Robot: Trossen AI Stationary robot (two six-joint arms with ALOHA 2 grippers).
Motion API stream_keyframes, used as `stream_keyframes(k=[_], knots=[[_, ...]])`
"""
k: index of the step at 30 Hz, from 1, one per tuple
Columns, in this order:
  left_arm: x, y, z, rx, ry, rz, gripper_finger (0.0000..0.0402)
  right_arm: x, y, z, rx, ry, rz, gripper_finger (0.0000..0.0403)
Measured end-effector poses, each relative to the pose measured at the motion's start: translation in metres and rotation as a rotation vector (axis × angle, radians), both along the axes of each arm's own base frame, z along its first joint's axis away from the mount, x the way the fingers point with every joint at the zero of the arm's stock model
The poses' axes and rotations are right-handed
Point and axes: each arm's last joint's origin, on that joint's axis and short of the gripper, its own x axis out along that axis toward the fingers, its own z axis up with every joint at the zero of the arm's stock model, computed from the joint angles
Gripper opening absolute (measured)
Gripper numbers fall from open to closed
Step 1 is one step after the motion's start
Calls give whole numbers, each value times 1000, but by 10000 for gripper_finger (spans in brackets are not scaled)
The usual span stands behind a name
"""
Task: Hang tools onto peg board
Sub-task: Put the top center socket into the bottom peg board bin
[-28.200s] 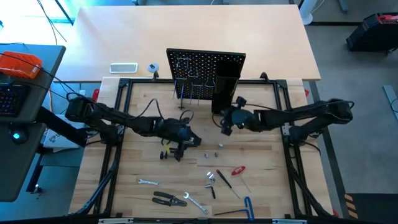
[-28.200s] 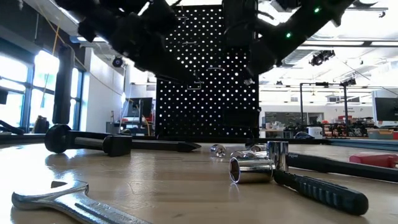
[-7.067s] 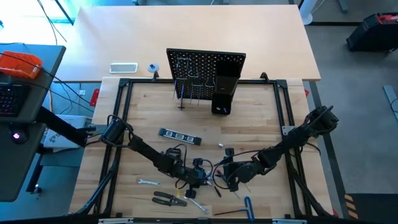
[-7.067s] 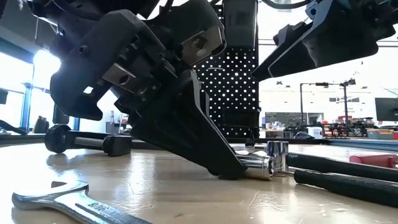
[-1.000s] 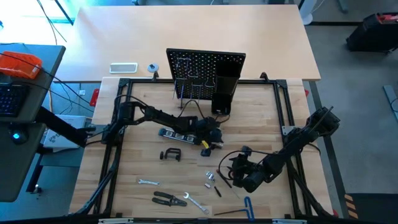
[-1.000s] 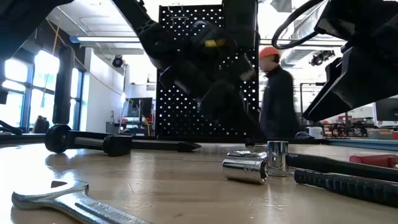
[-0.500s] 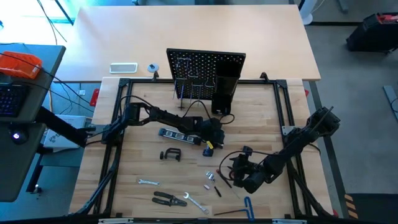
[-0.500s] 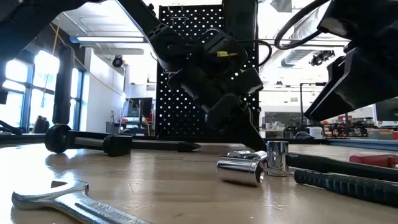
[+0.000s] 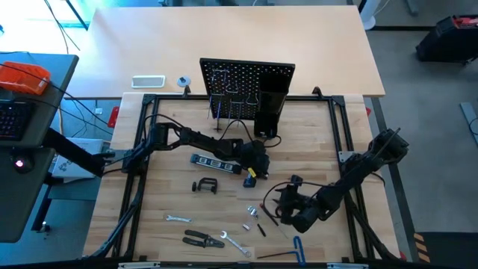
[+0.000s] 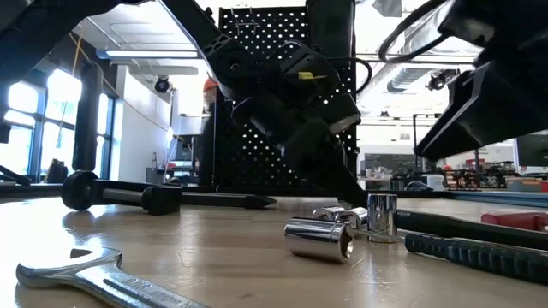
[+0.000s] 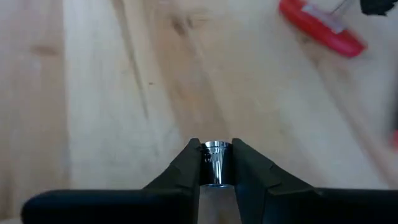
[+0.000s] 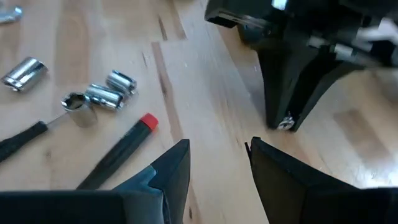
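The peg board [image 9: 246,84] stands upright at the table's far edge, with a black box holder [image 9: 267,112] on its right. My left gripper [image 11: 216,155] is at mid-table [image 9: 261,177], shut on a small shiny socket [image 11: 216,165]. My right gripper [image 12: 217,155] hovers open just to the near right [image 9: 272,210], nothing between its fingers. A dark level [image 9: 216,164] and a black C-clamp [image 9: 205,186] lie flat to the left. More sockets [image 12: 102,95] lie grouped, and one [image 10: 318,238] lies on its side. A red-handled screwdriver [image 11: 320,28] lies beyond. My left gripper pinches the small socket's round wall [image 11: 216,171] between its two fingertips [image 11: 189,163]. The fingers slant down from the table's left and far side. The socket sits at the fingertips [image 12: 285,123], down at the table top; whether it is lifted clear does not show.
Near the front edge lie a small wrench [image 9: 178,219], black-handled pliers [image 9: 203,239], another wrench [image 9: 235,244] and a blue-handled hex key [image 9: 299,250]. A black tool with a red tip [image 12: 124,149] lies by the sockets. A person [image 10: 208,120] shows in the room beyond the table.
My left gripper has tipped down until its fingertips reach the table top near the sockets. One loose socket has rolled along the table toward the near edge. A person has walked across the room behind the table.
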Motion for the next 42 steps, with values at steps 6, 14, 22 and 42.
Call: stream_keyframes(k=[6,14,22,42], knots=[[2,1,27,-125,-85,-31,51,-3,10,6,-134,-81,56,161],[1,-8,72,-200,-220,-64,51,5,18,26,-380,-145,78,161],[-6,-19,110,-250,-291,-69,51,16,29,60,-710,-157,30,161],[-85,-29,220,1,-283,59,51,21,47,95,-849,-137,59,161]])
